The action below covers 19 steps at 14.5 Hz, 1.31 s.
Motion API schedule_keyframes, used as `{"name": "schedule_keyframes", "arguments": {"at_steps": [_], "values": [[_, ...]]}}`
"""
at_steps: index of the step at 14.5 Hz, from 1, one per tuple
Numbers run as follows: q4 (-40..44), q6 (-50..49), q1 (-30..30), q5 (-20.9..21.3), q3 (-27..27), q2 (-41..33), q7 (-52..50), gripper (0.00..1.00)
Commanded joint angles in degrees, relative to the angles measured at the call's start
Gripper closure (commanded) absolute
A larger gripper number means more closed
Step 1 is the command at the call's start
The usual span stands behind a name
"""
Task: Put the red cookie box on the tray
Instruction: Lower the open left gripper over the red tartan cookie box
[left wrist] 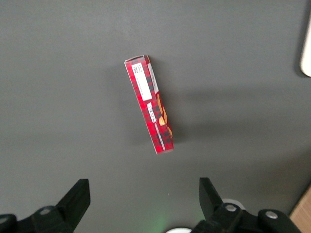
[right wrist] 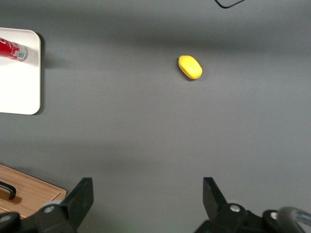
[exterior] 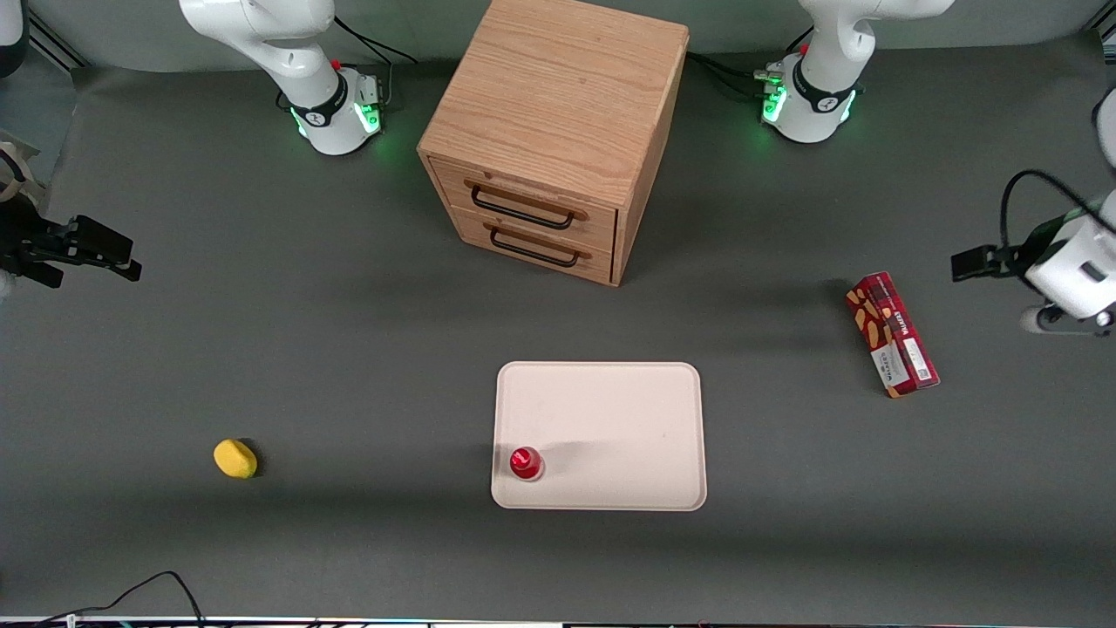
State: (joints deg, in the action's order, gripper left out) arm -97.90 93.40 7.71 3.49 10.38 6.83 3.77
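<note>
The red cookie box (exterior: 891, 335) lies flat on the grey table toward the working arm's end, apart from the tray. The left wrist view shows it (left wrist: 150, 104) lying alone on the table with its white label patches up. The cream-white tray (exterior: 610, 410) sits mid-table, nearer the front camera than the drawer cabinet; its rim shows in the left wrist view (left wrist: 306, 53). My left gripper (exterior: 969, 262) hangs above the table beside the box, toward the working arm's end. Its jaws are open wide and empty (left wrist: 145, 194), not touching the box.
A small round red-capped object (exterior: 526, 462) stands on the tray in the corner nearest the front camera. A wooden drawer cabinet (exterior: 558, 131) stands farther back. A yellow lemon-like object (exterior: 235, 458) lies toward the parked arm's end.
</note>
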Motion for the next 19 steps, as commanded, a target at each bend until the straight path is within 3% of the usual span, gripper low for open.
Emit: {"name": "schedule_keyframes", "arguments": {"at_steps": [1, 6, 10, 19], "values": [[-8.95, 8.44, -1.38, -0.14, -0.18, -1.56, -3.32, 0.00], [-14.42, 20.31, -2.26, -2.53, 0.08, 3.61, -11.05, 0.00], [-17.75, 30.50, -2.97, -5.59, 0.08, 7.75, -11.06, 0.00], [-25.66, 46.86, -3.58, -5.87, -0.01, 11.71, -10.09, 0.01]]}}
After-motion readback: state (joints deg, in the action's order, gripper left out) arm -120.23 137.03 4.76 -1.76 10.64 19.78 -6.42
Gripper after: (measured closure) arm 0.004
